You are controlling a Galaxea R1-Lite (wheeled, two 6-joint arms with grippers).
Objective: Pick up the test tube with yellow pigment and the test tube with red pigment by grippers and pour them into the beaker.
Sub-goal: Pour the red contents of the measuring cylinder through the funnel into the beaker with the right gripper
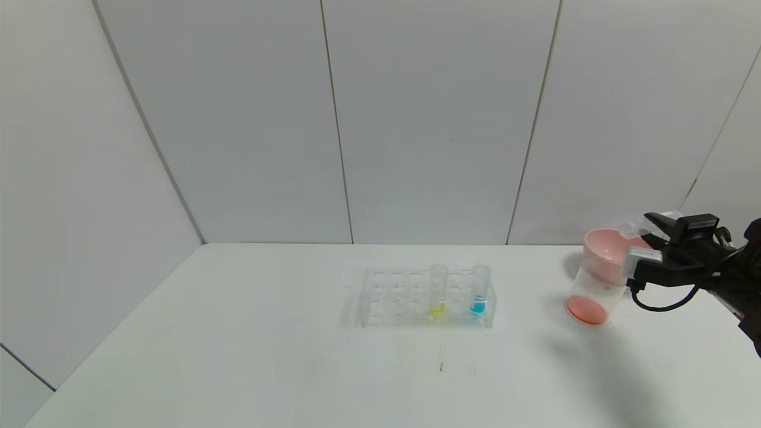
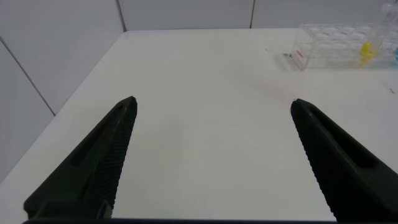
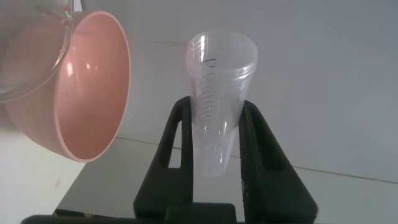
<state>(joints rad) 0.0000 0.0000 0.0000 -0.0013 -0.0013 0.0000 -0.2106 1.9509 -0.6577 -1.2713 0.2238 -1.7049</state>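
Note:
The test tube with yellow pigment point(image 1: 437, 291) stands upright in the clear rack point(image 1: 392, 297) at mid-table, and also shows in the left wrist view point(image 2: 367, 51). My right gripper point(image 1: 653, 229) is shut on the test tube with red pigment point(image 1: 636, 226), tilted with its mouth over the pink bowl behind the beaker point(image 1: 591, 291). In the right wrist view the gripper point(image 3: 214, 107) holds this tube point(image 3: 221, 62), which looks clear and empty. Red liquid lies at the beaker's bottom. My left gripper point(image 2: 212, 109) is open and empty above bare table, out of the head view.
A tube with blue liquid point(image 1: 479, 292) stands in the rack to the right of the yellow one. The bowl point(image 3: 87, 93) is close beside the held tube. Grey wall panels stand behind the white table point(image 1: 267, 356).

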